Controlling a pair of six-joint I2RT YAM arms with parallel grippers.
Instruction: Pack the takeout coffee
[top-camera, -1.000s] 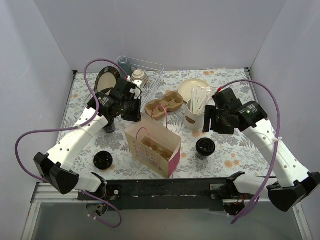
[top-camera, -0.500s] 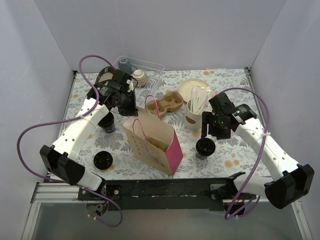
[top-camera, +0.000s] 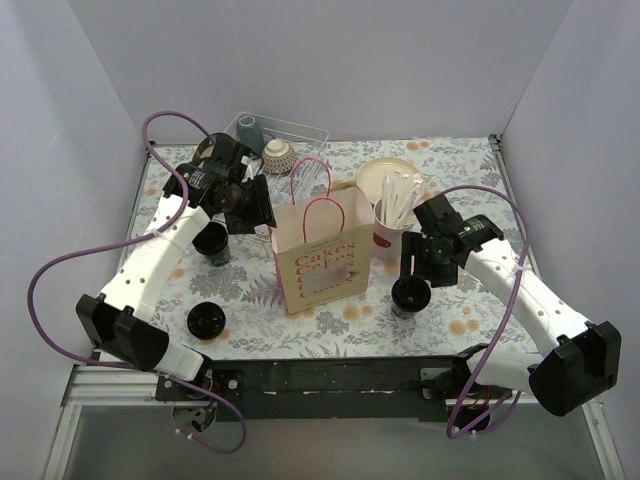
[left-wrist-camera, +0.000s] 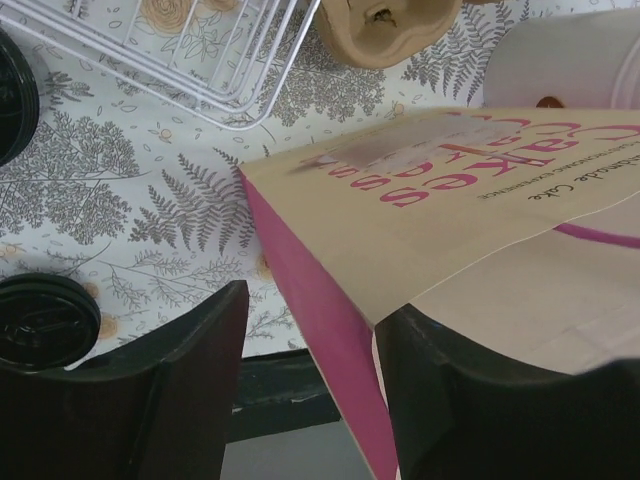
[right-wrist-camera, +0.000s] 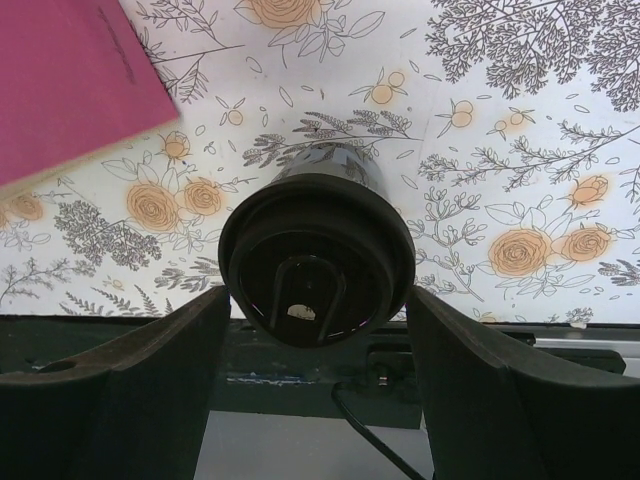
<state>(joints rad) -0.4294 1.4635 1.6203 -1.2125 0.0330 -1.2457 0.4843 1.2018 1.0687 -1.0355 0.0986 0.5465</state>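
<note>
table (top-camera: 470, 170): floral cloth, walled on three sides; both arm bases at the near edge.
paper bag (top-camera: 322, 255): stands upright at mid-table, printed face toward the arms, mouth up. Brown front with pink lettering, pink side panels, pink loop handles raised above the mouth.
wire basket (top-camera: 300, 133): far edge, left of centre. Holds a grey cup (top-camera: 250, 128); a small patterned cup (top-camera: 277, 152) sits at its front edge.
left gripper (left-wrist-camera: 310, 320): at the bag's upper left corner. Fingers spread wide; in the wrist view the bag's pink side edge runs up between them. Contact with the paper cannot be told.
right gripper (right-wrist-camera: 318, 295): low over the table, right of the bag. Fingers apart, one on each side of the right coffee cup, nothing clamped.
plate (top-camera: 380, 172): cream, far side, behind the stirrer cup.
cup carrier (left-wrist-camera: 385, 25): brown moulded pulp, behind the bag; the top view shows only a bit of it.
stirrer cup (top-camera: 388, 232): white, full of white sticks, just beside the bag's right edge.
right coffee cup (top-camera: 410, 293): black lid, upright on the table, outside the bag, between the right fingers.
mid-left coffee cup (top-camera: 212, 240): black-topped, on the table beside the left arm, outside the bag.
near-left coffee cup (top-camera: 205, 320): black lid, near the front edge, well apart from the bag.
</note>
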